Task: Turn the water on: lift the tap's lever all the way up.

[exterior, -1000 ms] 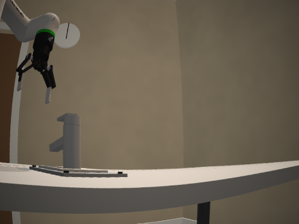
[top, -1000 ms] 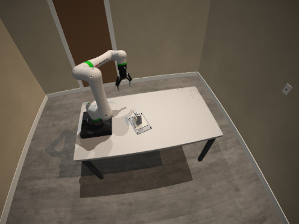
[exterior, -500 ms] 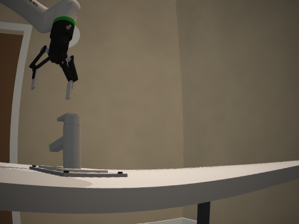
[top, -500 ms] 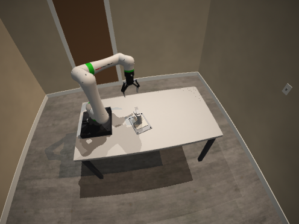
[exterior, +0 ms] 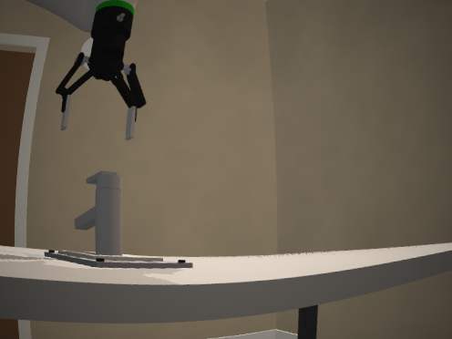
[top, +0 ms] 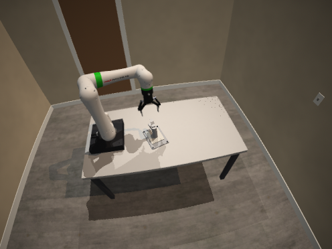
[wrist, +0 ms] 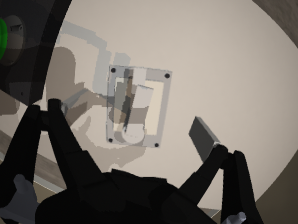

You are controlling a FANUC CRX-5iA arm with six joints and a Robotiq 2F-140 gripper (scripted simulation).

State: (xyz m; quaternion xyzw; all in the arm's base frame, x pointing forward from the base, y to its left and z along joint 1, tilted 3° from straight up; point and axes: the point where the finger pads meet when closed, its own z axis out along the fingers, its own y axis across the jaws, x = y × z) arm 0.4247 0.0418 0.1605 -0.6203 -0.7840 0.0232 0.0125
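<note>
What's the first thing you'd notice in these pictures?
The white arm with green bands, bending over the table from its black base. Its black gripper hangs wide open and holds nothing, right above the grey tap, which stands on a flat plate well in from the table's edges.

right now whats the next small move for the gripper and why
Probably lower straight down toward the tap's lever. The gripper hangs open and empty well above the tap, roughly over it in the wrist view, with a clear gap between the fingertips and the lever. The lever lies flat atop the tap body, so nothing is lifted yet.
</note>
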